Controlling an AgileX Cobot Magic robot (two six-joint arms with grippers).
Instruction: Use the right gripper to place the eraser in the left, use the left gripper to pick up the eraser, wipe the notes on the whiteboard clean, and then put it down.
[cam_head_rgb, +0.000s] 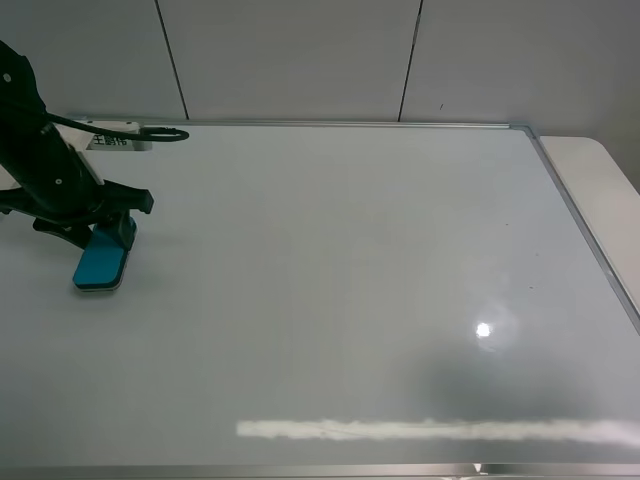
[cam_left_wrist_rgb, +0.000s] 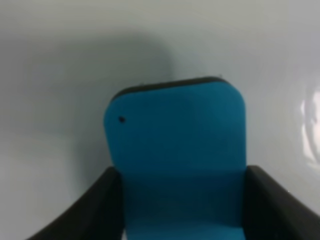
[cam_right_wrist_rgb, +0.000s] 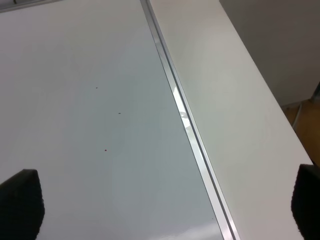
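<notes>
Pale grey wall panels back a desk (cam_head_rgb: 590, 160) that is almost wholly covered by the whiteboard (cam_head_rgb: 340, 290), its silver frame running along the far and right edges. Nearest the camera the board carries only a ceiling-light glare and a long bright streak; no red notes are visible anywhere on it, just a few tiny specks in the right wrist view, so the wiping looks finished, as far as I can judge. Further back on the left, the eraser (cam_head_rgb: 102, 262) lies flat, felt side down, on the board, and the left claw (cam_head_rgb: 98, 228) stands over its far end. In the left wrist view the two dark fingers (cam_left_wrist_rgb: 100, 205) flank the teal block (cam_left_wrist_rgb: 175, 150), apparently against its sides; I read this as a grip at the point of putting down, though whether the pressure is already off I cannot tell. The right claw (cam_right_wrist_rgb: 160, 210) shows only fingertips at the view's edges, spread wide and holding nothing, above the board's right frame. No containers are present.
</notes>
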